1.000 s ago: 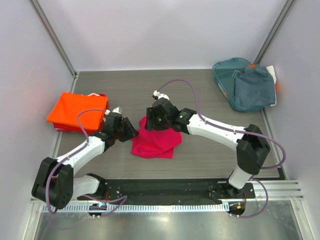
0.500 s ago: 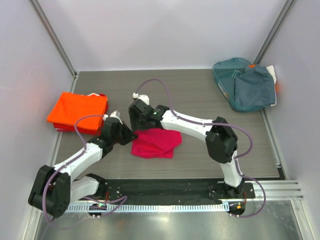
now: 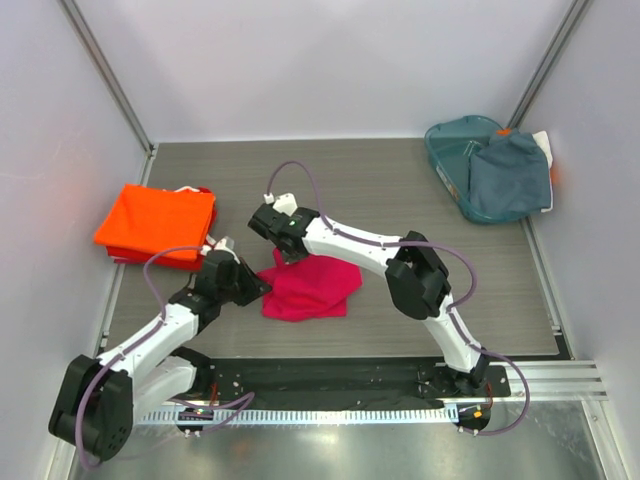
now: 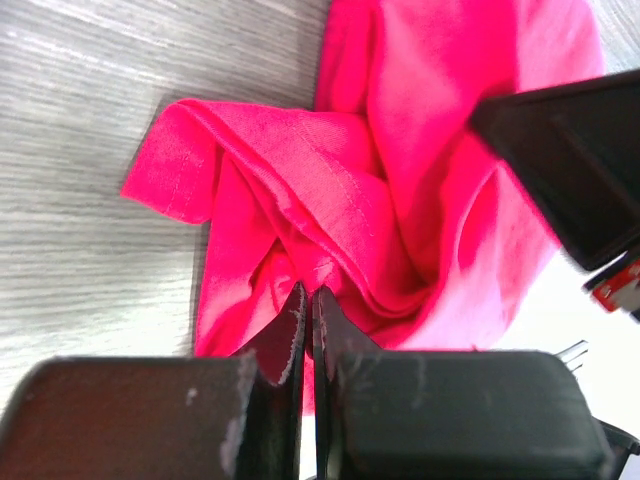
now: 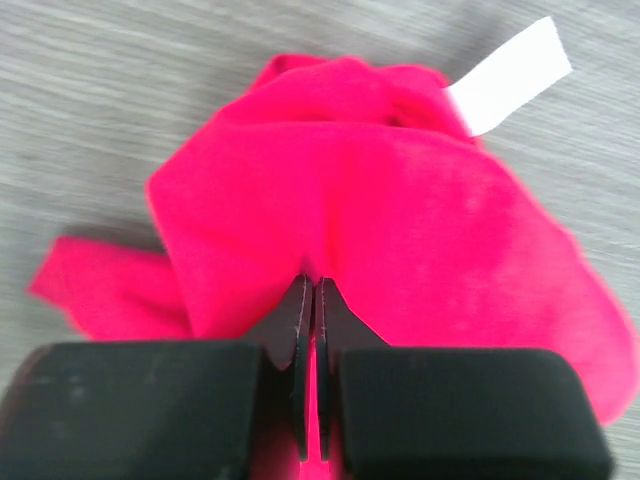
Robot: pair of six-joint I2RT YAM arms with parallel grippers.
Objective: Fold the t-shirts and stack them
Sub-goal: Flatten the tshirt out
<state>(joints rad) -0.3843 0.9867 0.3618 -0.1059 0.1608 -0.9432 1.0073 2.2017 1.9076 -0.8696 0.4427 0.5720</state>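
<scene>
Pinching left gripper (image 4: 308,305): closed on the crumpled magenta-pink cloth t-shirt (image 3: 315,290), left edge.
Right gripper (image 5: 310,290): closed on its far edge.

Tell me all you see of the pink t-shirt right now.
The pink t-shirt is soft magenta cloth, crumpled in a loose, creased heap on the grey table, centre front. A white tag sticks out at one edge. The left pincer pinches its left side, the right pincer its far edge.

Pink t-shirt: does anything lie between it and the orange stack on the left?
Nothing loose does. Between the pink t-shirt and the orange stack is bare table, plus the left end effector gripping the shirt.
</scene>
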